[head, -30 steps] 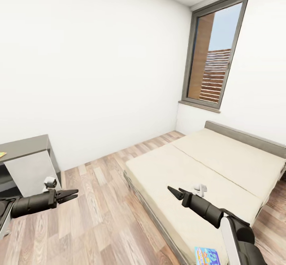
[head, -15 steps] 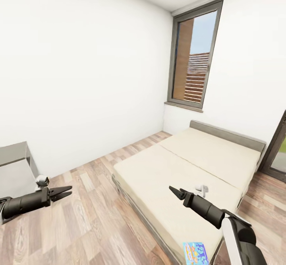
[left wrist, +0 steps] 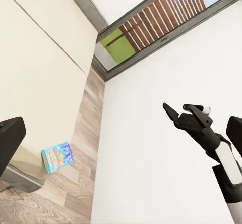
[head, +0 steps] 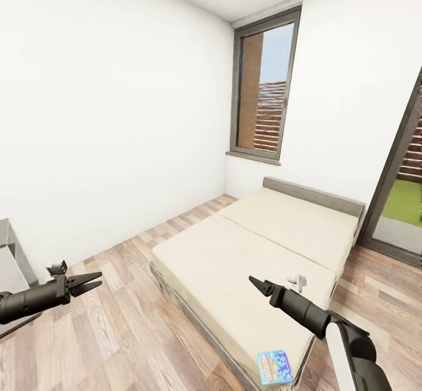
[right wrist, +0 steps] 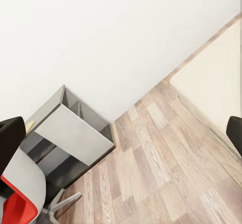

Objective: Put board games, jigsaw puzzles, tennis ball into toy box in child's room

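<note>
Both the left end effector (head: 88,282) and the right end effector (head: 258,286) are held open and empty, and one board game (head: 275,367) is seen unfetched on the bed (head: 246,262).

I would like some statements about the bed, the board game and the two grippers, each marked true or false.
1. A board game lies on the near corner of the bed. True.
2. The right gripper holds the board game. False: it is open and empty, above the bed.
3. The left gripper is open over the wood floor. True.
4. The board game is red. False: it is light blue with an orange logo.
</note>
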{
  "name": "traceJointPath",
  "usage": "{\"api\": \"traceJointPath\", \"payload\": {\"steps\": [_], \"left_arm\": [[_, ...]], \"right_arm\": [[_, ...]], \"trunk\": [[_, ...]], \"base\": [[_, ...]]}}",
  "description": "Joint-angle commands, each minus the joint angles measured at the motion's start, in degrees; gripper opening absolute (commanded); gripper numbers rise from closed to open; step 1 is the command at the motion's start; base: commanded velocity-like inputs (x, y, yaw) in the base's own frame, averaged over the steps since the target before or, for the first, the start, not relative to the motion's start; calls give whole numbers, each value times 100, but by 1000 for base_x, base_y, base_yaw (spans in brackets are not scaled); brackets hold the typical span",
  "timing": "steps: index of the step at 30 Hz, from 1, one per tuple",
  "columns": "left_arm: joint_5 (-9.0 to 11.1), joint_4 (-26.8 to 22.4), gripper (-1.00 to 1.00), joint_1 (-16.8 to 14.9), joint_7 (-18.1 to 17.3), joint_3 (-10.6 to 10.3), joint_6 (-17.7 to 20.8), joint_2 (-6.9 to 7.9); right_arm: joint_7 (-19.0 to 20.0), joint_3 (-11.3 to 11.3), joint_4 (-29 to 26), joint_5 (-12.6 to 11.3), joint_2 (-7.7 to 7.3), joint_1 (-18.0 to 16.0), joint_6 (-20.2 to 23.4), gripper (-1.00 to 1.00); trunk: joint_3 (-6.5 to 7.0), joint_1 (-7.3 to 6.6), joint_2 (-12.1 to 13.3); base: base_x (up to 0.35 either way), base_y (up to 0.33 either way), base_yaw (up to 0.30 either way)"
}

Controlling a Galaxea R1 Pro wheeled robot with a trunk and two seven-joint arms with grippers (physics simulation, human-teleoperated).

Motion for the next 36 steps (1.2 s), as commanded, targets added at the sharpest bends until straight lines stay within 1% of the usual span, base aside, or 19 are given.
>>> {"api": "traceJointPath", "payload": {"steps": [1, 6, 13, 24, 30, 36], "left_arm": [[-2, 0, 100, -4, -21, 1, 61, 2], [-2, 26, 100, -7, -21, 9, 63, 2], [-2, 82, 100, -12, -21, 14, 59, 9], [-2, 201, 100, -16, -21, 14, 61, 91], [-2, 270, 100, -20, -21, 14, 61, 103], [-2, 291, 100, -21, -21, 14, 61, 107]], "right_arm": [[16, -14, 2, -16, 10, -7, 36, 100], [10, -10, 14, -15, 28, -7, 36, 100], [0, -16, 22, -16, 27, -7, 36, 100], [0, -55, 23, -16, 25, -7, 36, 100], [2, -101, 23, -16, 26, -7, 36, 100], [3, -127, 23, -17, 25, -7, 36, 100]], "trunk": [[-30, 24, -54], [-117, 134, -255], [-241, 288, -535], [-439, 529, -977], [-546, 661, -1217], [-654, 793, -1458]], "base": [[-172, 6, -59], [-203, 38, -83], [-55, 13, -230], [-5, 1, -274], [21, 17, -278], [125, 119, -278]]}}
